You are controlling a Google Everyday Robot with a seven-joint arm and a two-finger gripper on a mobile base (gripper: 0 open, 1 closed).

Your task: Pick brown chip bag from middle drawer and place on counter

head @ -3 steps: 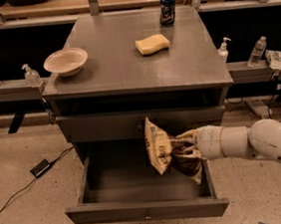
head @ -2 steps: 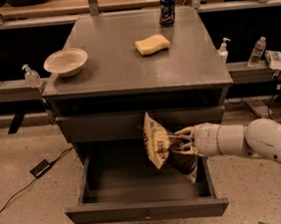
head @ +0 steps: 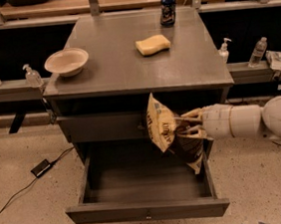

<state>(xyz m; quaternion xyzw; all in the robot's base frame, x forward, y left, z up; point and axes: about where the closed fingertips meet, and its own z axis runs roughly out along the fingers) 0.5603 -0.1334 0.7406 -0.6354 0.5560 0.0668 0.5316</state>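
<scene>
Your tool (head: 186,125) has lifted the brown chip bag (head: 161,127) higher above the open middle drawer (head: 146,211), and it is clamped on the bag's dark side. The bag hangs almost upright, with its cream top level with the front edge of the worktop (head: 126,68) and the rest below it. I think it needs more height before you carry it over that edge.

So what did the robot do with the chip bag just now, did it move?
Yes. The gripper, still shut on the brown chip bag, has lifted it higher above the open middle drawer. The bag's top now reaches the front edge of the counter. Nothing was let go. The drawer stays open, and the bowl, yellow sponge and can sit on the counter as before.
</scene>
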